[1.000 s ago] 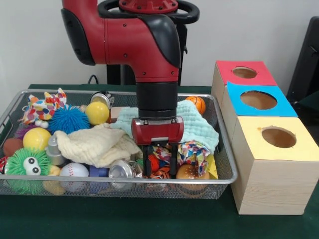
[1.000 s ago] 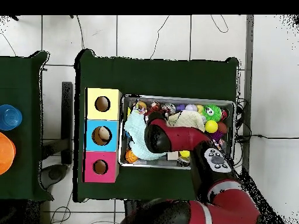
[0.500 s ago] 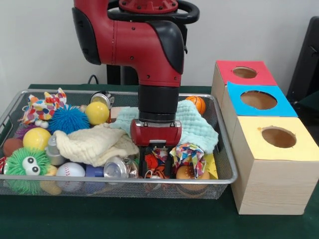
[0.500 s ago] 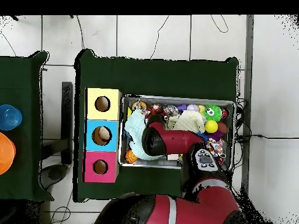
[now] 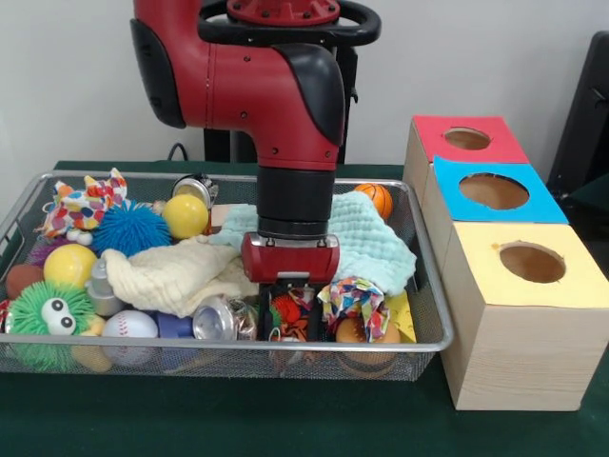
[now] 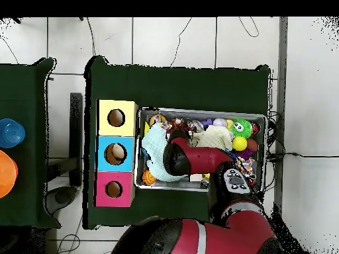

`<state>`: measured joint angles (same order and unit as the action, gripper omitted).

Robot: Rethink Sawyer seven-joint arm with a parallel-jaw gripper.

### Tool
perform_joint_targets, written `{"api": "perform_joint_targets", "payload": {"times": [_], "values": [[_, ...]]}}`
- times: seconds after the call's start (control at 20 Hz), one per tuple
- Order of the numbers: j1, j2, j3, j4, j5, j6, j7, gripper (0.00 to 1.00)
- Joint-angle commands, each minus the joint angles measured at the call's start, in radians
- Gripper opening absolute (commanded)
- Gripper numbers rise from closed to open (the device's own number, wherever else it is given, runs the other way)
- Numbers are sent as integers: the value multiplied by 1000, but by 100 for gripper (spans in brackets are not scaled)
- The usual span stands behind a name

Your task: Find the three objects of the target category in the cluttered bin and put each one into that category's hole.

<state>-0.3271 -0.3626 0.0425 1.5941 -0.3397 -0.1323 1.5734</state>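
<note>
The silver wire-mesh bin (image 5: pixel 228 345) is full of toys and cloths; it also shows in the overhead view (image 6: pixel 202 111). My gripper (image 5: pixel 290 319) hangs down at a tilt into the bin's front middle. It is open, with its black fingers (image 5: pixel 270 303) on either side of an orange and black striped toy (image 5: pixel 288 314). A multicoloured patterned cloth (image 5: pixel 354 295) lies just right of the fingers. The round hole (image 5: pixel 466 138) in the red-topped box is far to the right, behind the blue and yellow boxes; it also shows in the overhead view (image 6: pixel 113 189). In the overhead view the arm (image 6: pixel 192 157) hides the gripper.
A cream cloth (image 5: pixel 176 271) and a mint cloth (image 5: pixel 376 238) flank the gripper. A silver can (image 5: pixel 217 322), a baseball (image 5: pixel 130 326), a green fuzzy ball (image 5: pixel 43 319), yellow balls (image 5: pixel 185 215), a blue spiky ball (image 5: pixel 130 227) and a small basketball (image 5: pixel 377 197) lie around. The blue-topped box (image 5: pixel 495 190) and the yellow-topped box (image 5: pixel 528 262) stand right of the bin.
The gripper has sunk lower into the bin and shifted a little to the picture's left. The patterned cloth beside it has moved left and down.
</note>
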Motion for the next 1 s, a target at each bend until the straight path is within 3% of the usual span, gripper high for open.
{"api": "perform_joint_targets", "payload": {"times": [0.05,0.1,0.15,0.8,1.0], "values": [[-65,62,53,-31,-22,-27,143,100],[-67,63,58,-30,-23,-32,145,100],[-75,62,63,-27,-27,-33,142,0],[-80,55,58,-20,-24,-26,140,0],[-85,-64,75,54,-1,90,133,0]]}}
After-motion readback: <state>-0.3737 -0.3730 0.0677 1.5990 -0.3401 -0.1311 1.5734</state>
